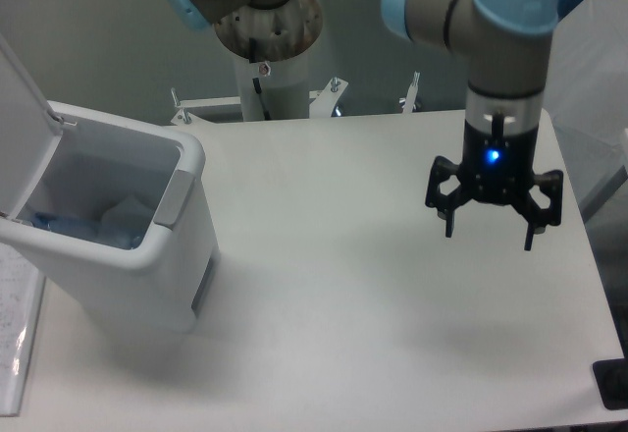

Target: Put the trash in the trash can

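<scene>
Camera view, fixed, looking down on the worktop (pixel 373 304). We see the claw (pixel 491 236) at the right side of the scene, pointing down at a slant above the worktop. Its two fingers (pixel 447 224) stand wide apart, and nothing sits between them. A blue light shows on the claw body, just above the fingers. The arm (pixel 500 49) rises from the claw and bends left at a pale blue joint near the top edge. The arm base (pixel 265 20) stands at the far side of the worktop, left of centre.

The bin (pixel 118 245) stands at the left edge of the worktop, well apart from the claw. Its lid (pixel 20 137) is flipped up on the left side. A grey tab (pixel 169 199) sits on the right rim. Inside the bin we see the trash (pixel 98 224): a pale blue-tinted shape and a clear crumpled piece, lying on the bottom. We cannot tell the two items apart clearly, because the contents are blurred.
</scene>
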Tool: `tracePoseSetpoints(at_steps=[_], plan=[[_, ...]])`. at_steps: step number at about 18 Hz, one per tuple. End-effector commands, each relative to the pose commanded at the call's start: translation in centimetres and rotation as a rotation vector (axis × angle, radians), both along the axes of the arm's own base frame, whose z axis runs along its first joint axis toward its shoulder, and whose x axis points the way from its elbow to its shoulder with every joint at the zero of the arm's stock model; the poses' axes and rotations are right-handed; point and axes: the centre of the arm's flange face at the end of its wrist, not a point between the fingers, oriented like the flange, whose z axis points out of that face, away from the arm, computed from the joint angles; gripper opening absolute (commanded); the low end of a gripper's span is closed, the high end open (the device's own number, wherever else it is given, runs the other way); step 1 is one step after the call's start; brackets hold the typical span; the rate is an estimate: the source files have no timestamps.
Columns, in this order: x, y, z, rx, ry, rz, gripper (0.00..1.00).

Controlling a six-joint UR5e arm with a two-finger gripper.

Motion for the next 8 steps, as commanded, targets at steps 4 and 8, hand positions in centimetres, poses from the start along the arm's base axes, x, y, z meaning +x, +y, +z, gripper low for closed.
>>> tracePoseSetpoints(at_steps=[4,8], plan=[[0.1,-0.2,-0.1,-0.037,-0.034,-0.030,1.00],[0.1,-0.7,-0.8,-0.102,-0.051,-0.061,1.00]])
